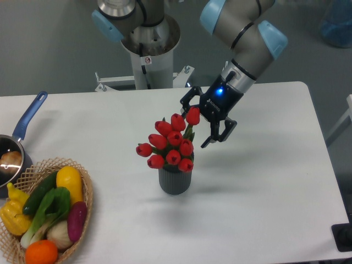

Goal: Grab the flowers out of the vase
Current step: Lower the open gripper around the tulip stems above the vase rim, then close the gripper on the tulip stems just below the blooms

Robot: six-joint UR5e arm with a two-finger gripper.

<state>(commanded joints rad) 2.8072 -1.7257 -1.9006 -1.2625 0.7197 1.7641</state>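
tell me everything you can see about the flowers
The flowers are a bunch of about ten red closed tulip heads with some green leaves between them. They stand upright in the dark ribbed vase, near the table's middle. The open gripper is at the topmost head; contact is unclear.

A white desk [264, 192] fills most of the frame, its far edge running across the upper third and its right corner rounded near the upper right. The surface is evenly lit, with soft, faint shadows. Behind it lies a plain grey floor [49, 49], matte and dim towards the top of the frame. At upper centre a white metal pedestal [151, 55] rises from a pale bracket frame [165, 80] fixed at the desk's far edge. A blurred blue object [336, 22] sits in the upper right corner. A pale slanted bar [340, 125] shows at the right edge, and a dark fitting [344, 237] at the lower right.
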